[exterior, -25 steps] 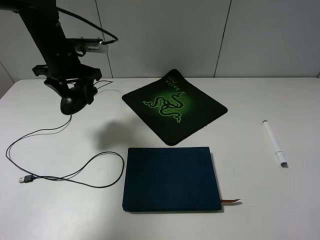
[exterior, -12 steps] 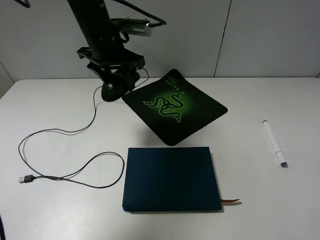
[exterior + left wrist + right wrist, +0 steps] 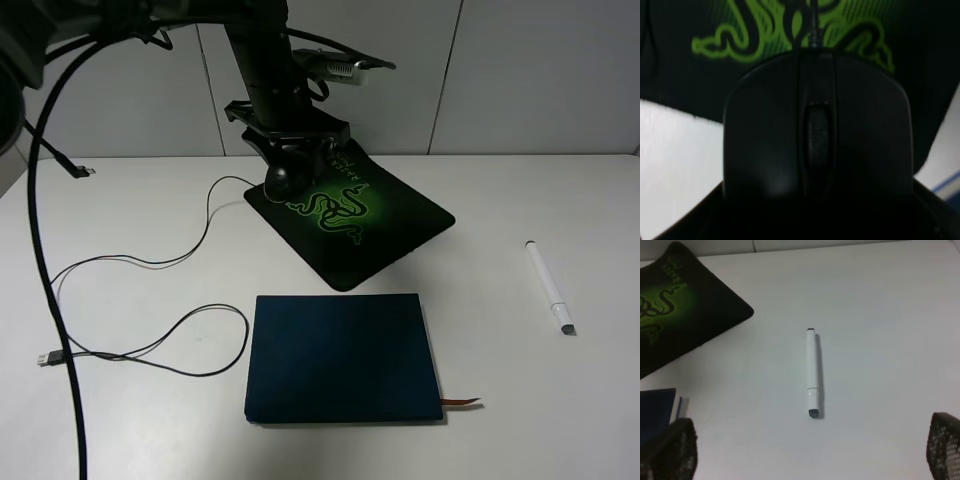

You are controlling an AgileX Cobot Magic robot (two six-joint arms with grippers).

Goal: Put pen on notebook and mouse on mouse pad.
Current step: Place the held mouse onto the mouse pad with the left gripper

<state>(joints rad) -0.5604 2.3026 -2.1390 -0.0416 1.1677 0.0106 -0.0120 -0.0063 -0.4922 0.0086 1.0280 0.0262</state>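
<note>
My left gripper (image 3: 290,160) is shut on the black mouse (image 3: 283,184) and holds it just over the left corner of the mouse pad (image 3: 395,225). In the left wrist view the mouse (image 3: 815,130) fills the frame above the pad's green logo (image 3: 755,35). Its cable (image 3: 150,262) trails left across the table to the USB plug (image 3: 50,358). The blue notebook (image 3: 340,355) lies at the front centre. The white pen (image 3: 549,286) lies at the right, alone. The right wrist view shows my right gripper (image 3: 807,460) open, well above the pen (image 3: 811,372).
The left arm's dark cables (image 3: 45,200) hang along the left side. A brown ribbon (image 3: 462,403) sticks out of the notebook's front right corner. The white table (image 3: 560,200) meets the wall at the back. The right wrist view catches corners of the pad (image 3: 685,315) and notebook (image 3: 655,410).
My left gripper has carried the mouse to the right, from above the bare table at the left to over the pad's left corner, dragging the cable along. Pen and notebook stayed put.
</note>
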